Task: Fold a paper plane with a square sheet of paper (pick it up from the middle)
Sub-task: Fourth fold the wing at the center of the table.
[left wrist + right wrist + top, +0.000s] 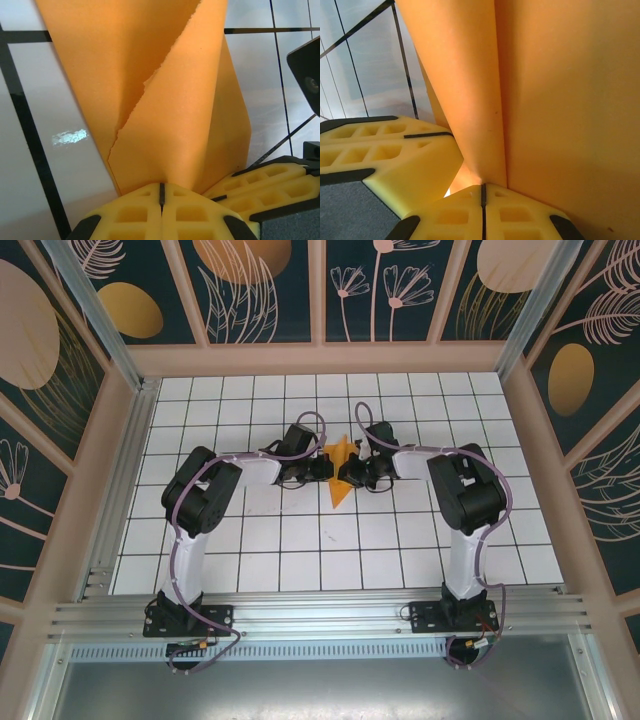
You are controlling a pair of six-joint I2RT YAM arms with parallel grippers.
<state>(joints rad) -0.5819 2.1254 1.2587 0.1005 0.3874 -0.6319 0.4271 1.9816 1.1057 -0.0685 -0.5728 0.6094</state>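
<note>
The square sheet of paper [340,490] is orange and folded into a narrow pointed paper plane shape, its tip toward the near side, at the middle of the tiled table. It stands between the two grippers. My left gripper [326,468] is shut on its left side; in the left wrist view the yellow pads [145,210] meet on the paper's [165,100] creased edge, beside a ragged flap edge. My right gripper [351,473] is shut on its right side; its pads [510,212] pinch the fold of the paper [560,100]. Each wrist view also has the other gripper's yellow fingers [272,182] [385,150] close by.
The white tiled table [300,540] with black grid lines is boxed in by a metal frame and patterned walls [260,290]. Both arms reach inward from their bases [185,615] [455,615] at the near rail, nearly touching at the centre.
</note>
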